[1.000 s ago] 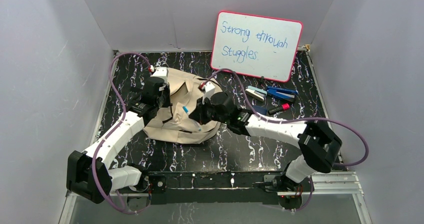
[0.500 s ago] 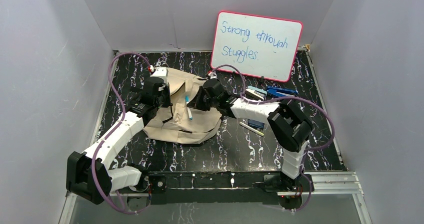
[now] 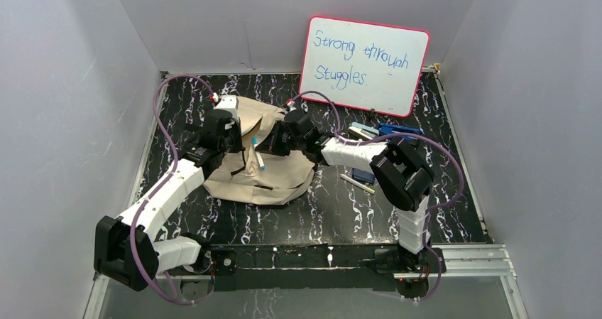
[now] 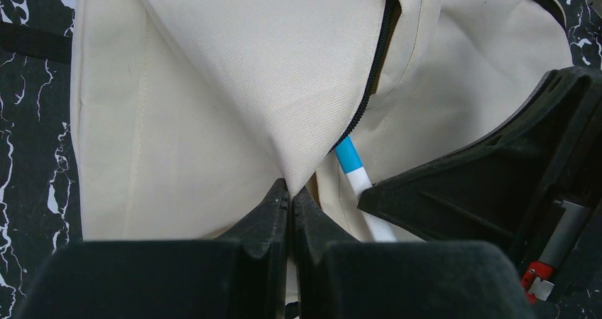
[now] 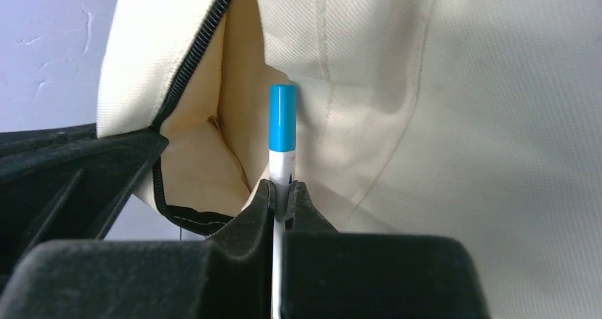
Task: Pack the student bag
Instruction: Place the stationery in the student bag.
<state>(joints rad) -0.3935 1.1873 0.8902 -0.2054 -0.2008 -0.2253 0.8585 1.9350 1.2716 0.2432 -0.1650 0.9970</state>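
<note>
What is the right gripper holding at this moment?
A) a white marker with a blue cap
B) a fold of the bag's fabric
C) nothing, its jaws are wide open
A: in the right wrist view the right gripper has its jaws shut on the white barrel of the marker, with the blue cap aimed at the unzipped opening of the student bag.
</note>
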